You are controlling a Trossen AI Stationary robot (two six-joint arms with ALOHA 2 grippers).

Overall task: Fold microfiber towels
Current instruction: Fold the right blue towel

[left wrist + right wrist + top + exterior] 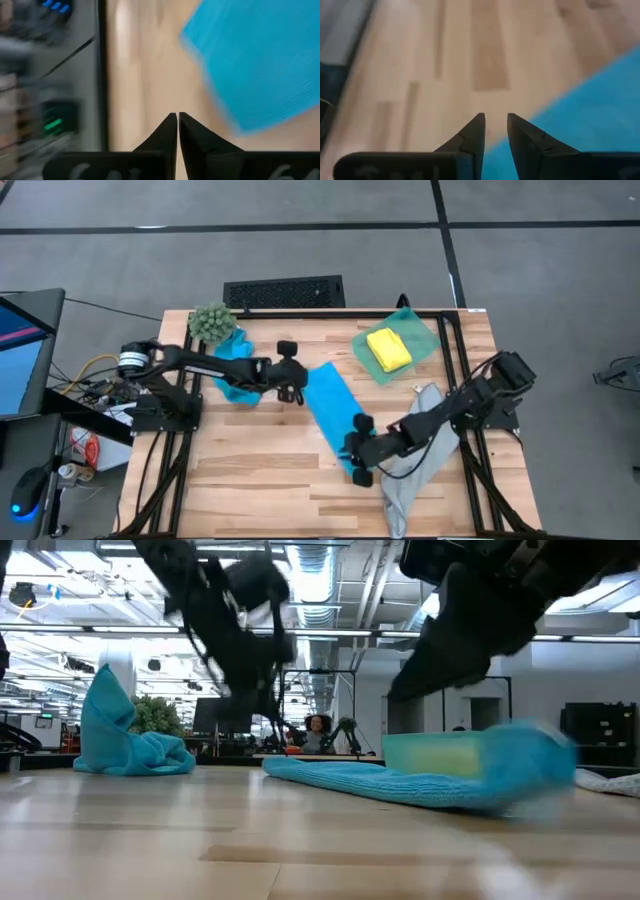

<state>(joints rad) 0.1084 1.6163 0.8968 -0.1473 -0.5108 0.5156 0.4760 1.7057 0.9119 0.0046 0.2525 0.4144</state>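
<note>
Bare table (pixel 250 470) front-left; grey towel (pixel 415 465), bin (pixel 425 340) crowd right.

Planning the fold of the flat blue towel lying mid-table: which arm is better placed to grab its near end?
Right. The right pincer sits at the near end of the flat blue towel, slightly open, with blue cloth beside its fingers. The left pincer is shut at the towel's far end.
</note>
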